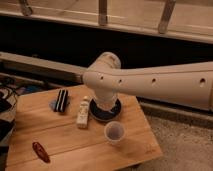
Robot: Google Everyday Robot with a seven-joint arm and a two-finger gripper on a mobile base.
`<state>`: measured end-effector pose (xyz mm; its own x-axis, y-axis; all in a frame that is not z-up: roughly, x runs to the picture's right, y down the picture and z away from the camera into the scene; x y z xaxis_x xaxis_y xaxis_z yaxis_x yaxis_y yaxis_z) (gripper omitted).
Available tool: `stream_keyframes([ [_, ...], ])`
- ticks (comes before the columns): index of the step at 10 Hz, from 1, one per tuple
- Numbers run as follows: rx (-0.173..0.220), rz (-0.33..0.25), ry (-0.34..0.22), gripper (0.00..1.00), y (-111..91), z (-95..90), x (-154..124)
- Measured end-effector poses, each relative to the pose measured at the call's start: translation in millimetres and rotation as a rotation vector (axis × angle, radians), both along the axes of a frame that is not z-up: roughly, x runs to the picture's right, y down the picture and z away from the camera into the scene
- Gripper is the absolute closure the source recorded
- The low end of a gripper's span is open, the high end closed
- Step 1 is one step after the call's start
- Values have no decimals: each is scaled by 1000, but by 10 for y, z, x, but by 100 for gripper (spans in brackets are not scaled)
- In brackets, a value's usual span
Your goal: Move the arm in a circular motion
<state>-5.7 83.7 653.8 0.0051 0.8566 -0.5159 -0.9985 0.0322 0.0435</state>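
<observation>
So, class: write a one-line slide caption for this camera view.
Cream-white arm reaching in from the right over a wooden table, its gripper hidden above a dark bowl.
</observation>
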Motion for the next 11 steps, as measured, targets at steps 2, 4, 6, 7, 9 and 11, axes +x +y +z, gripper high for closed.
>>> stream_keyframes([
  [2, 0, -26, 5, 96, -39, 15, -210],
  [4, -10, -43, 4, 96, -141, 101, -357],
  [6, 11, -49, 27, 96, -344, 161, -373],
  [7, 20, -53, 36, 96, -448, 210, -334],
  [9, 28, -55, 40, 96, -607, 329, -293],
  [11, 33, -35, 53, 96, -769, 476, -161],
])
